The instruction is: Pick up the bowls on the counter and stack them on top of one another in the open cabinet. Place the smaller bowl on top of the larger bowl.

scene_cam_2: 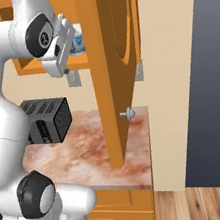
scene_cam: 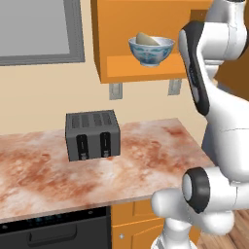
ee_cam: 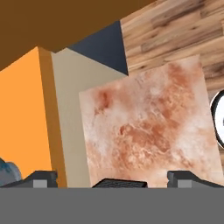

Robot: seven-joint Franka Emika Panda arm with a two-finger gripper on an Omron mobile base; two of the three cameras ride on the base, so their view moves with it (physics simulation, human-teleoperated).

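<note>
We see the larger bowl (scene_cam: 151, 51) standing upright on the orange shelf of the open cabinet (scene_cam: 116, 68), toward twelve o'clock in the left base view, with the smaller bowl (scene_cam: 146, 39) lying inside it, tilted, its olive rim showing above the blue-patterned wall. In the right base view a sliver of the white-and-blue bowl shows at eleven o'clock, just behind the robot's hand, and the cabinet door (scene_cam_2: 113, 71) hangs open over the counter (scene_cam_2: 89, 156).

The gripper (ee_cam: 111, 179) holds nothing; in the hand view its two dark fingertips (ee_cam: 41, 178) stand wide apart at six o'clock, above the marbled slab and the orange cabinet side at nine o'clock.

On the counter a dark toaster (scene_cam: 92, 134) sits at about nine o'clock of centre in the left base view, well below the shelf.
</note>
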